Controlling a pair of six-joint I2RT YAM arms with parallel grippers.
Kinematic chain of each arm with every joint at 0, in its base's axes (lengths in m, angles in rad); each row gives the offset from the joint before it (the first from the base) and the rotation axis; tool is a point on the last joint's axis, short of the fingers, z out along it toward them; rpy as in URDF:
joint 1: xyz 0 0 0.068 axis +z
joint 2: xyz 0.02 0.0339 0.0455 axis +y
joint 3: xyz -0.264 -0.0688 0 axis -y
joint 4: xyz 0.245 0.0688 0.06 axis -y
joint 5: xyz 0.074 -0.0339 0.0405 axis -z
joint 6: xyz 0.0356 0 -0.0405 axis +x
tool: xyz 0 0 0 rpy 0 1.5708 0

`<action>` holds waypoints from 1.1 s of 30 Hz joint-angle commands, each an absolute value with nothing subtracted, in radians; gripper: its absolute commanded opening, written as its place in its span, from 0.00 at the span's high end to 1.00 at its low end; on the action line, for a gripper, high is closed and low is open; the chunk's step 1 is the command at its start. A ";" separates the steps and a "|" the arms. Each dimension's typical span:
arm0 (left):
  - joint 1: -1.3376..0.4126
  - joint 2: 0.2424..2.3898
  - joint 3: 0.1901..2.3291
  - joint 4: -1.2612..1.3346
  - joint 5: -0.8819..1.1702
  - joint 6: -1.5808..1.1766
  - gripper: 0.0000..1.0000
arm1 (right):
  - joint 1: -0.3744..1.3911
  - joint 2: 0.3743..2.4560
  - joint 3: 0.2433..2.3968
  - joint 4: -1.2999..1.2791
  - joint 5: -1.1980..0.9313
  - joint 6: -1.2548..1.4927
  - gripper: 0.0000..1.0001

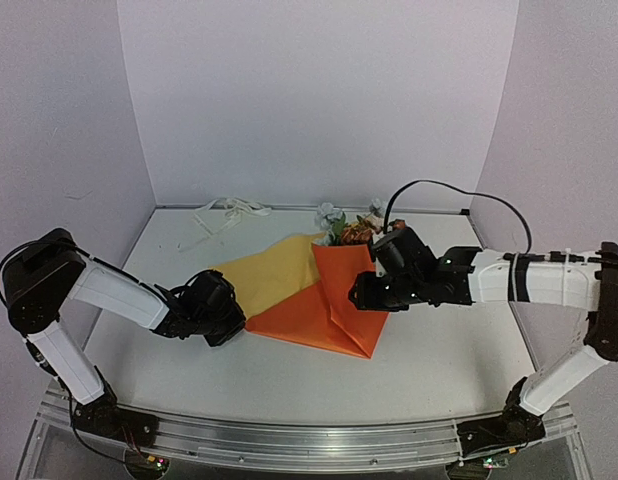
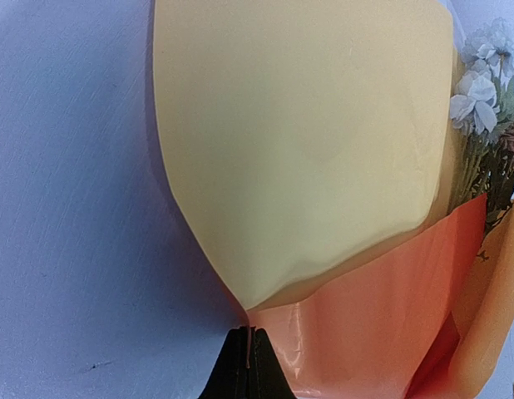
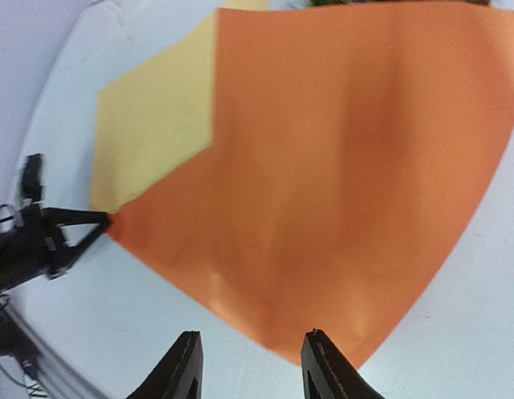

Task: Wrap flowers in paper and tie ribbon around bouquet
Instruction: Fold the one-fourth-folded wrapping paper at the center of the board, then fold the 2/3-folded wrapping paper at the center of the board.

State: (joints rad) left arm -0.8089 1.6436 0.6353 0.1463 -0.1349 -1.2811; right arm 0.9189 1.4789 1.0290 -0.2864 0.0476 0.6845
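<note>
White tabletop (image 1: 289,385) under pale lilac walls (image 1: 319,100), carrying a half-folded paper (image 1: 334,300) and a bunch of flowers (image 1: 344,228).
At left, the left tool (image 2: 249,349) is pinched tight on the paper's near-left corner, where the yellow flap meets the orange face. The cream ribbon (image 1: 229,212) lies loose by the back wall, apart from the sheet. The flowers poke out at the paper's far edge, stems tucked behind the orange fold. At right, the right tool (image 3: 253,366) hovers over the orange fold, jaws parted, holding nothing.
</note>
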 commanded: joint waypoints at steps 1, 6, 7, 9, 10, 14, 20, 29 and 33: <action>-0.811 1.629 0.656 0.148 -0.167 -1.258 1.00 | 0.907 1.621 1.077 -0.336 0.094 0.667 0.58; -0.813 1.603 0.658 0.147 -0.182 -1.217 1.00 | 0.908 1.778 1.196 -0.315 0.049 0.648 0.62; -0.815 1.595 0.661 0.148 -0.187 -1.205 1.00 | 0.910 1.803 1.209 -0.309 0.039 0.649 0.62; -0.819 1.580 0.666 0.153 -0.193 -1.175 1.00 | 0.920 1.830 1.225 -0.307 0.034 0.655 0.62; -0.822 1.570 0.668 0.160 -0.193 -1.160 1.00 | 0.926 1.840 1.229 -0.307 0.033 0.658 0.62; -0.836 1.538 0.671 0.193 -0.194 -1.099 1.00 | 0.955 1.877 1.242 -0.309 0.036 0.669 0.61; -0.845 1.514 0.670 0.239 -0.176 -1.039 1.00 | 0.974 1.931 1.258 -0.330 0.049 0.682 0.62; -0.845 1.473 0.613 0.201 -0.189 -1.146 0.91 | 1.013 1.995 1.313 -0.409 0.122 0.681 0.62; -0.845 1.481 0.572 0.235 -0.190 -1.173 0.79 | 1.017 2.004 1.318 -0.419 0.126 0.683 0.62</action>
State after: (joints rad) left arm -0.8436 1.4983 0.6108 0.1966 -0.1712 -1.1278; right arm 1.0099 1.9839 1.2817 -0.3791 0.0839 0.6770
